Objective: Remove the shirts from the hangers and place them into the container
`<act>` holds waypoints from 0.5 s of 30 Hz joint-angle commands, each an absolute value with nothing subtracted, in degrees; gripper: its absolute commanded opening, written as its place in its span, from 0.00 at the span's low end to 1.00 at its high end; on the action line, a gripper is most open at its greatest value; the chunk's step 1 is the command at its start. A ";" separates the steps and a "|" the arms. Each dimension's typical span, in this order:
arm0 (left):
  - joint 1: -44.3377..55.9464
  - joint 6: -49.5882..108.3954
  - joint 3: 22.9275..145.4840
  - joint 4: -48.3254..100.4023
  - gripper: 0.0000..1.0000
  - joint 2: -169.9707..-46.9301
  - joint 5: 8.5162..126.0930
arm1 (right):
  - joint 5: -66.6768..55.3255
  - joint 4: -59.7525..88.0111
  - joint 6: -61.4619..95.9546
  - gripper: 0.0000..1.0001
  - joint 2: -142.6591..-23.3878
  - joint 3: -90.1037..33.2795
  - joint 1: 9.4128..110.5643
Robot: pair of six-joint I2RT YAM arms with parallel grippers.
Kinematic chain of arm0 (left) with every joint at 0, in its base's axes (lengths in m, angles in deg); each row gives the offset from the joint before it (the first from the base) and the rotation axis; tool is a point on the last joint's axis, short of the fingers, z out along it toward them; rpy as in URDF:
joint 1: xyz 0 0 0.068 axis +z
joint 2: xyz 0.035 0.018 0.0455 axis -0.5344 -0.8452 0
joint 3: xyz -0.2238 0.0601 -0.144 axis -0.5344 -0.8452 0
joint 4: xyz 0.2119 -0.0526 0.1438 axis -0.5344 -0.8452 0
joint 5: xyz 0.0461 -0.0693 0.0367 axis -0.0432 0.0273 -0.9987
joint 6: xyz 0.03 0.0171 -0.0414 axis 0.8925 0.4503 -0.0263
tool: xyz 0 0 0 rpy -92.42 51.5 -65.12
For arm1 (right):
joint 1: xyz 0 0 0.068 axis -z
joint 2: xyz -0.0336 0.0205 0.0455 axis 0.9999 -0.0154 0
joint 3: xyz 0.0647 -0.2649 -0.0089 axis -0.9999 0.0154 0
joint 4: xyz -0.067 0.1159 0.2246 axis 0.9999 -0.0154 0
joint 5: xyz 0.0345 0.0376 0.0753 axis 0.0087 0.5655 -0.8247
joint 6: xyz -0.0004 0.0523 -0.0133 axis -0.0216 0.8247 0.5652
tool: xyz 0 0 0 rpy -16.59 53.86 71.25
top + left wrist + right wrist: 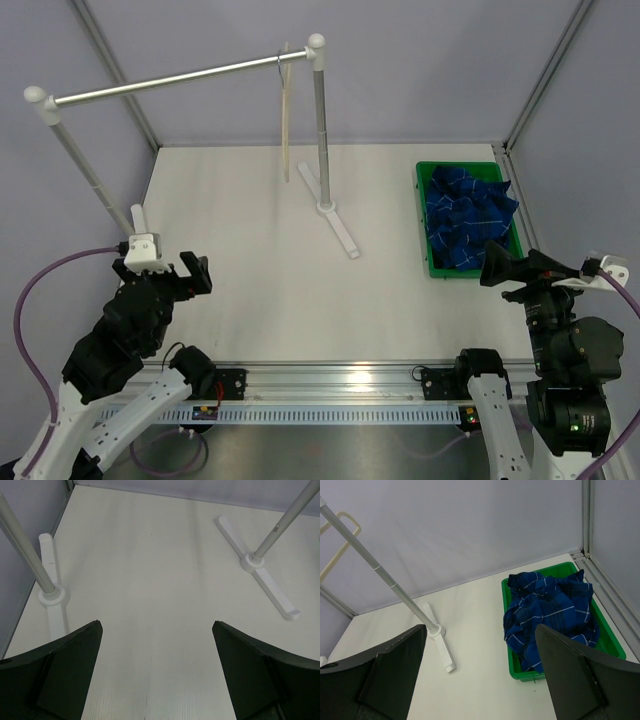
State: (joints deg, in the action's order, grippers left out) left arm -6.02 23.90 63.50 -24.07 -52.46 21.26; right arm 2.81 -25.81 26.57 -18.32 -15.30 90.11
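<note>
**Shirt in the tray, hanger bare on the rail**

The dark blue checked cloth shirt [468,222] lies crumpled inside the shallow bright green plastic tray [423,215]. The tray sits along the right edge of the white surface [230,250], toward the far corner. The slim pale wooden hanger [285,110] hangs bare near the silver rail's [170,82] right end, above the far edge. The left fingers [60,675], at the near-left corner, and the right fingers [575,675], at the near-right corner, stand wide apart, holding nothing.

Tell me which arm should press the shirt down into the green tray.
Right. The right gripper, open, sits beside the tray holding the shirt; the left gripper is across the table.
</note>
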 commanded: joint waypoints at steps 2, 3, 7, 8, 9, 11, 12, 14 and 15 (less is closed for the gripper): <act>-5.93 22.35 62.22 -22.21 0.99 -52.20 21.69 | 2.23 -23.16 25.20 1.00 -17.85 -14.83 89.47; -5.93 22.35 62.31 -22.03 0.99 -52.38 21.86 | 2.23 -23.07 25.11 0.99 -17.68 -14.74 89.47; -5.93 22.09 61.87 -21.51 0.99 -52.73 22.22 | 2.49 -23.07 25.11 0.99 -17.41 -14.74 89.47; -5.93 22.09 61.70 -21.33 0.99 -52.64 22.30 | 2.41 -22.98 25.11 0.99 -17.32 -14.65 89.47; -5.93 22.09 61.61 -20.98 0.99 -52.64 22.48 | 2.40 -23.07 25.11 0.99 -17.32 -14.65 89.47; -5.93 22.09 61.43 -20.98 0.99 -52.91 22.66 | 2.40 -22.98 25.02 1.00 -17.24 -14.57 89.47; -5.93 22.00 61.34 -20.98 0.99 -52.91 22.66 | 2.49 -22.98 25.02 0.99 -17.15 -14.39 89.47; -5.93 21.91 61.08 -20.98 0.99 -52.91 22.74 | 2.49 -22.89 24.93 0.99 -17.15 -14.30 89.47; -5.93 21.91 60.82 -20.89 0.99 -52.91 22.74 | 2.58 -22.81 24.93 0.99 -17.15 -14.21 89.47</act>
State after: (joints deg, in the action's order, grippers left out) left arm -6.02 22.90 61.68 -23.75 -52.53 21.85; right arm 2.81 -25.33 26.42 -17.69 -14.58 90.11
